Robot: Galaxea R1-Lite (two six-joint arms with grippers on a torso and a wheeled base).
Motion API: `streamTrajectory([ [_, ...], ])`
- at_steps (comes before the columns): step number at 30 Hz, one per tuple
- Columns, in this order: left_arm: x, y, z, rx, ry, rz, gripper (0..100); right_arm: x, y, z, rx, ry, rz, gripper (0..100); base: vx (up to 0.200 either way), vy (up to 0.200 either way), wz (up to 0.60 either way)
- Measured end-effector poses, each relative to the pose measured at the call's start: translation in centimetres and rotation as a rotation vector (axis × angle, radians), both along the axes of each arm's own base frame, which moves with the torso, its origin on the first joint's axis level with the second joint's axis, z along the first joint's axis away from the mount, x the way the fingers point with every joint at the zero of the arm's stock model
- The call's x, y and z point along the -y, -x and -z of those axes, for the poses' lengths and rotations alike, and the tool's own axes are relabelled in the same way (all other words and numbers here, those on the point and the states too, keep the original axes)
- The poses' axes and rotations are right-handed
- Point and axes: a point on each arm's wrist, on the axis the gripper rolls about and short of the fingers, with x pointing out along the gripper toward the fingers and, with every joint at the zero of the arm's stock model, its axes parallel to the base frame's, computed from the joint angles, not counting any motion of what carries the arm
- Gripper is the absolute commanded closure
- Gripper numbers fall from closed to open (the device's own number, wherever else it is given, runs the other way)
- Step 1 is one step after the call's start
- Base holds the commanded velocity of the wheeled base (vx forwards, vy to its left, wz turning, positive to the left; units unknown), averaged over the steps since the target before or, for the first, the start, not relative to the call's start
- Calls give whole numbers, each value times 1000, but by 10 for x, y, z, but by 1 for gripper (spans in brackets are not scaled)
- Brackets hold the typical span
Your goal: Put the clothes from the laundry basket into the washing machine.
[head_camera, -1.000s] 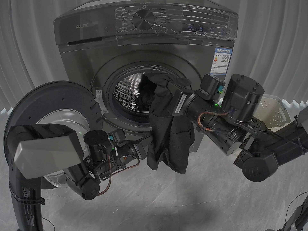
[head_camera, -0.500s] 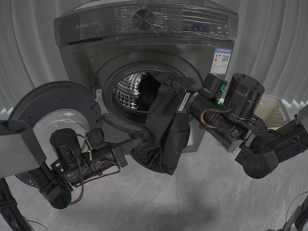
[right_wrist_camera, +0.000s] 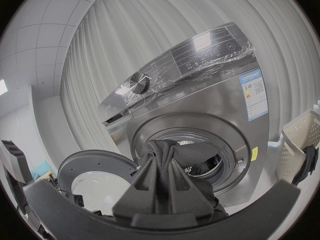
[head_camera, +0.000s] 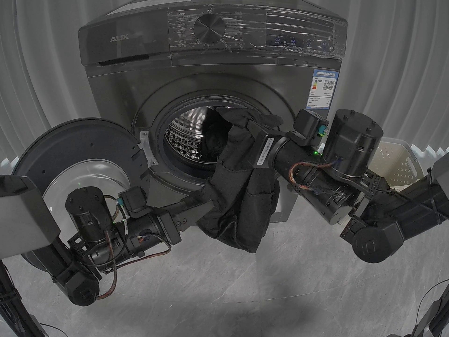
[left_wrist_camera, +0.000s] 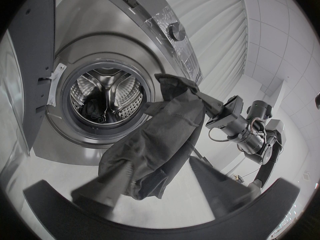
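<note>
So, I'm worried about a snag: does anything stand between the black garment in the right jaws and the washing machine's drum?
Nothing visible does. The door is swung aside to the left, and the black garment hangs at the open drum mouth; its lower part droops below the rim.

Soft even light; drum (left_wrist_camera: 110,87) glints; wrist views fisheye-bent, corners black.

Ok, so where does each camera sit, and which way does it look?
Head view: on the robot's head, facing down at the washing machine; its left gripper and right gripper show.
Left wrist view: on the left wrist, facing the drum; its open fingers show.
Right wrist view: on the right wrist, facing the machine's front; its fingers clamp the black garment.
Shared: all three see the black garment and washing machine.
</note>
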Motion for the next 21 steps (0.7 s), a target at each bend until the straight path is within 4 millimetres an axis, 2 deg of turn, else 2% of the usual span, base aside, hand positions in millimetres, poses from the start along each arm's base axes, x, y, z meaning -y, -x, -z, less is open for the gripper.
streamTrajectory([
  [13, 10, -22, 42, -91, -67, -11, 0, -1, 1, -1, 4, -2, -5, 100, 0, 0, 0],
  [21, 16, -40, 52, -73, -74, -22, 0, -2, 2, -2, 5, -3, -6, 100, 0, 0, 0],
])
